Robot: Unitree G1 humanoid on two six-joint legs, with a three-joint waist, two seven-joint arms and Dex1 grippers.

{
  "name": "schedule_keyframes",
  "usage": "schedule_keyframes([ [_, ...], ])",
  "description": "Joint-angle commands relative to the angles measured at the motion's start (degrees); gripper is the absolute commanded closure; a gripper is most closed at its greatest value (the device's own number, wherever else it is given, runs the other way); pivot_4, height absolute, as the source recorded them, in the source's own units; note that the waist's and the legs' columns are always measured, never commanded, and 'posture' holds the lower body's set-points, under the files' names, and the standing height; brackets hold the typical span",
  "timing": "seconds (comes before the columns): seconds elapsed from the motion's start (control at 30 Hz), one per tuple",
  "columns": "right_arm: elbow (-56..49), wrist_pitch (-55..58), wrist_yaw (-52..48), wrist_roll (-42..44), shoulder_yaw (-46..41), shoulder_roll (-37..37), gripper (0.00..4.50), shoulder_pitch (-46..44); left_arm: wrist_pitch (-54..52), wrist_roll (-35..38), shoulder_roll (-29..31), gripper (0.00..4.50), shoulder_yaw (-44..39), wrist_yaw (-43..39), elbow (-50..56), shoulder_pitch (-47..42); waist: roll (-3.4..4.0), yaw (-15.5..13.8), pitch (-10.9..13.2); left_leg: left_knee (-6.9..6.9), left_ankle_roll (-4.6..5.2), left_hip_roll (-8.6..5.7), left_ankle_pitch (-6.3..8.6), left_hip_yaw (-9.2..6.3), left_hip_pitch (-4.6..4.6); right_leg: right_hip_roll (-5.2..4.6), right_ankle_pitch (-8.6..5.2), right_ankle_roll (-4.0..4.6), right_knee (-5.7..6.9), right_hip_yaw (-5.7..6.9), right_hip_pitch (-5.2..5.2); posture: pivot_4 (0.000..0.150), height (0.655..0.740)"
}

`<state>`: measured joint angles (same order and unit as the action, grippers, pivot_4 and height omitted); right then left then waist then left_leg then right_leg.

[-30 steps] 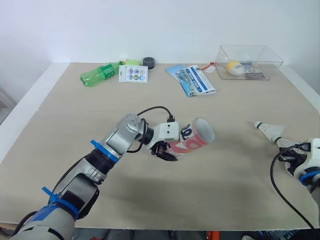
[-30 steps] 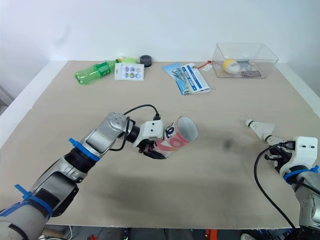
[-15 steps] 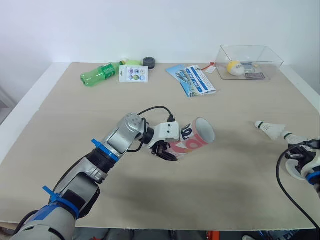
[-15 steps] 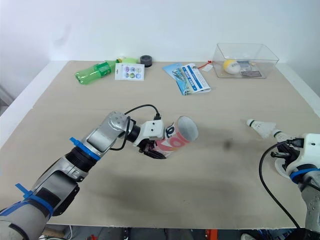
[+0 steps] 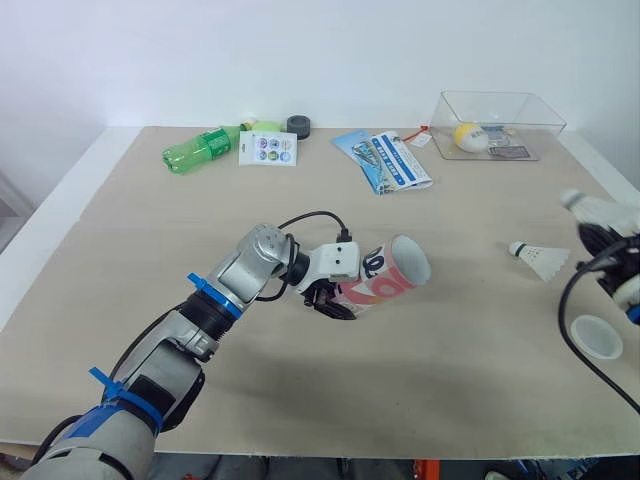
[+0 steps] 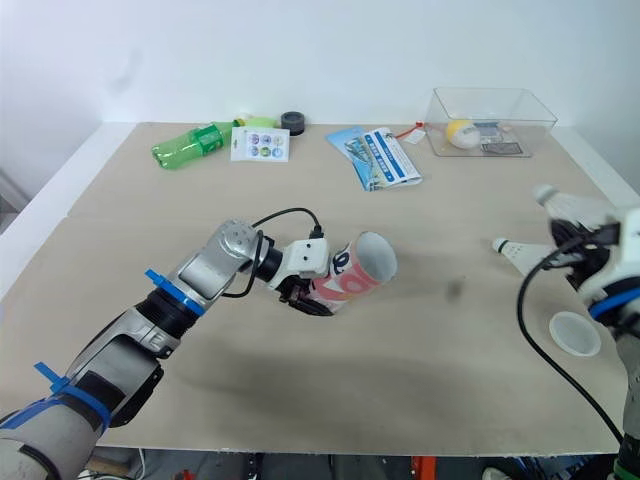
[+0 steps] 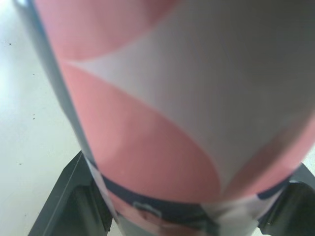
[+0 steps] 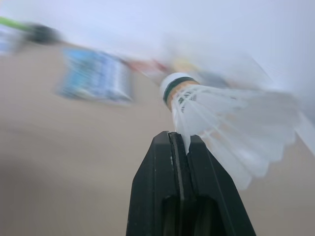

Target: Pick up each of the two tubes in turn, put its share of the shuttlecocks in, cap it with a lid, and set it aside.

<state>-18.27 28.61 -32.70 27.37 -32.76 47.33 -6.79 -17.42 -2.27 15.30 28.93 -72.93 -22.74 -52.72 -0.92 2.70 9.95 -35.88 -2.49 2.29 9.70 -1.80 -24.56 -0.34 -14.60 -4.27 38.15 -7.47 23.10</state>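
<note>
Pink tube [image 5: 385, 280] clamped by left gripper [image 5: 325, 300]; right gripper [image 8: 180, 138] pinches one shuttlecock [image 8: 221, 118]; second shuttlecock [image 5: 538, 258], one lid [image 5: 597, 337] loose.

Tube [image 5: 392, 280] left of shuttlecock [image 5: 537, 258] and lid [image 5: 598, 337]

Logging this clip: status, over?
Left claw shut on pink-and-white tube, mouth open. Right claw shut on white feather shuttlecock, raised. Second shuttlecock, white round lid lie nearby.
</note>
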Motion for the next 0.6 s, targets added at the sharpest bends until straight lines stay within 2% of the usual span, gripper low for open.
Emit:
schedule_keyframes([
  [0.03, -3.6, -7.7, -10.4, -0.5, 4.1, 5.8, 4.48, -2.6, -0.4, -0.6, -0.3, 1.53, -0.7, 1.0, -2.3, -1.1, -0.01, 0.0, 0.0, -0.02, 0.00, -0.04, 0.00, -0.01, -0.03, -0.04, -0.01, -0.02, -0.02, 0.00, -0.01, 0.150, 0.7400],
  [0.23, -2.0, -20.3, -26.8, -3.9, 14.5, 15.2, 4.48, -10.0, -1.1, -1.5, -0.7, 1.53, -1.8, 3.5, -5.1, -2.7, -0.09, 0.2, 0.1, -0.05, 0.00, -0.08, 0.00, -0.01, -0.06, -0.07, 0.00, -0.08, -0.03, -0.02, 0.03, 0.150, 0.7400],
  [0.37, -0.4, -23.3, -34.5, -4.1, 18.9, 19.4, 4.48, -14.6, -1.3, -1.8, -0.7, 1.53, -1.5, 4.0, -5.9, -3.3, -0.15, 0.2, 0.1, -0.03, 0.00, -0.07, 0.00, 0.02, -0.08, -0.07, -0.02, -0.07, -0.04, -0.03, 0.06, 0.150, 0.7400],
  [0.6, 5.5, -32.9, -39.1, -12.3, 27.9, 18.9, 4.48, -21.7, -2.0, -1.8, -0.6, 1.53, -1.3, 3.8, -4.1, -2.5, -0.15, 0.2, 0.1, 0.00, 0.00, -0.07, 0.00, 0.03, -0.08, -0.07, -0.03, -0.05, -0.03, -0.03, 0.11, 0.150, 0.7400],
])
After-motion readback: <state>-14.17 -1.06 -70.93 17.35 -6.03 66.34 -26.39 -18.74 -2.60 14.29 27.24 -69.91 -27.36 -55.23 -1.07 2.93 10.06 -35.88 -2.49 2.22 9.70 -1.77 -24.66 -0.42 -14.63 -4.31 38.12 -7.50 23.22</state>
